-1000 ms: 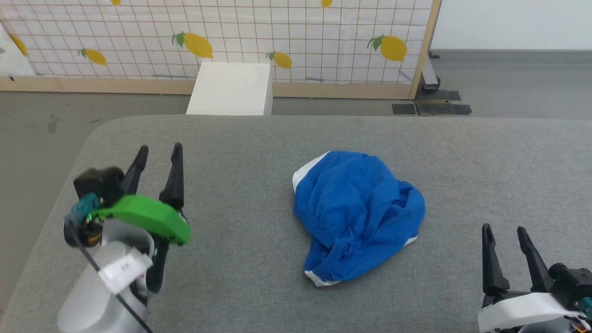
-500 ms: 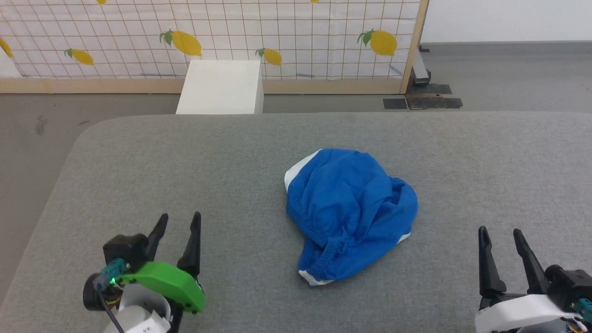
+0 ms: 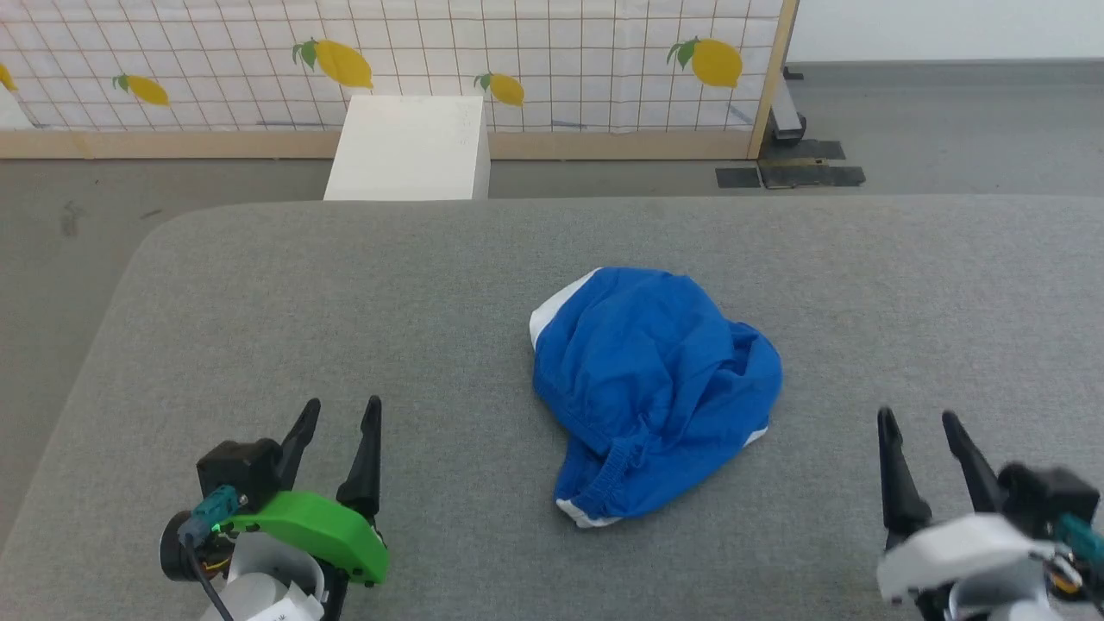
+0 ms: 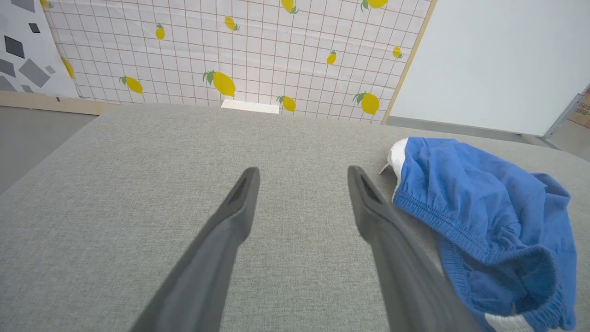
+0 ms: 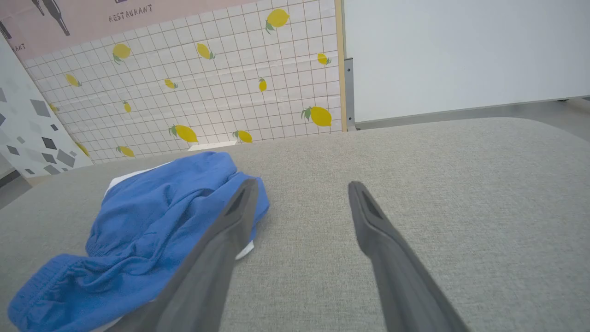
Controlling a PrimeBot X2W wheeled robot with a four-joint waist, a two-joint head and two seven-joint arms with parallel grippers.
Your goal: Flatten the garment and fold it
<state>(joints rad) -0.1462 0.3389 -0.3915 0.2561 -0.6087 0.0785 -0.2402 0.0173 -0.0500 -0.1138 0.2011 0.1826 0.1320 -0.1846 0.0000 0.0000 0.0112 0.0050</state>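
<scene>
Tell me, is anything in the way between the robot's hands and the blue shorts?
Nothing visible. Just bare grey table lies between the open left gripper and the shorts, and likewise between the open right gripper and them.

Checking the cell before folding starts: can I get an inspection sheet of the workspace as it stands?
Surface: grey fabric-covered table, rounded far-left corner.
Job's things: blue shorts crumpled in a heap mid-table, elastic waistband toward the robot, white stripe showing at the edges; not yet flattened.
Clutter: nothing seen.
End effectors: left end effector open, near left of the table, apart from the shorts; right end effector open, near right, also apart from them.
Cables: dark cable at the left wrist.
Surroundings: lemon-print screen and white box on the floor beyond the table.
</scene>
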